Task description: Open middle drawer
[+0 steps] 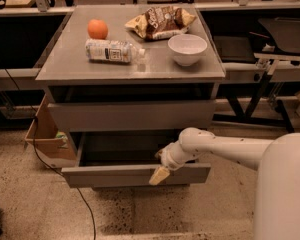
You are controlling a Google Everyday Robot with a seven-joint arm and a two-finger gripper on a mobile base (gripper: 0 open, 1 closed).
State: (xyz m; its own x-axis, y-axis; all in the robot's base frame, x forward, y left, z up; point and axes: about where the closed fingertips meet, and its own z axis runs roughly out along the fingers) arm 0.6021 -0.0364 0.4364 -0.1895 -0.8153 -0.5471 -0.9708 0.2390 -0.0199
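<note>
On a speckled floor (35, 209) a grey cabinet (60, 68) was seen, topped with an orange (97, 29), a bottle (110, 50) and a white bowl (187, 49). The middle drawer (115, 176), wide, shallow, grey and flat-fronted, was drawn out low down. The gripper (159, 175) was set at its front's upper edge; its fingers were apart, but its grasp could not be told.

The middle drawer (135, 175) is pulled out and its grey inside can be reached from above, but the drawer above (130, 115) overhangs the back part. The gripper (159, 175) sits at the front panel's top edge, right of the middle, and the arm (225, 148) crosses the right end of the opening. To the left, a cardboard box (42, 139) and a cable (85, 196) narrow the way. The floor (140, 214) in front gives open room.
</note>
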